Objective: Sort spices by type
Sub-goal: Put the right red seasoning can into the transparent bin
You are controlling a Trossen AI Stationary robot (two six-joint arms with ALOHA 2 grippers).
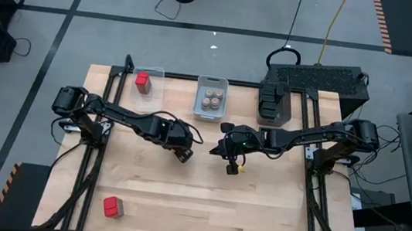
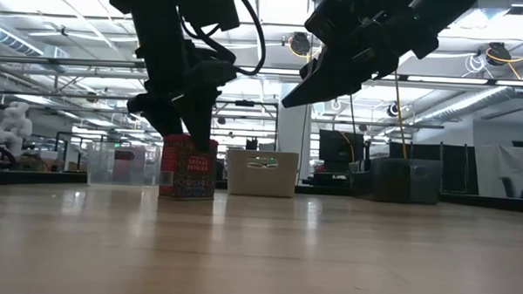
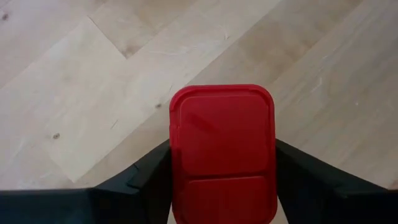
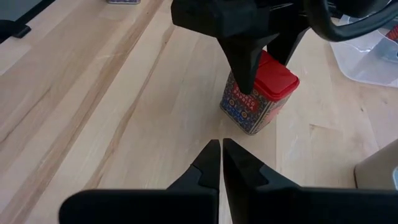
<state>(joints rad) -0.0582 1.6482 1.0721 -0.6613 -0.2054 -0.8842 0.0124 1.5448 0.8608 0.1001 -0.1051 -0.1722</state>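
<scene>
High view: your left gripper [image 1: 181, 153] sits mid-counter, well below the red-spice bin [image 1: 147, 82]. Left wrist view: its jaws flank the red-lidded spice tin [image 3: 222, 152], half-closed, contact unclear. Rigid, light, probably slick; grip the flat sides. Right wrist view: right gripper [image 4: 221, 155] closed, empty.

Red-lidded spice tin [image 2: 188, 168]: label print shows, looks like "SMOKED PAPRIKA", too small for sure reading.
</scene>
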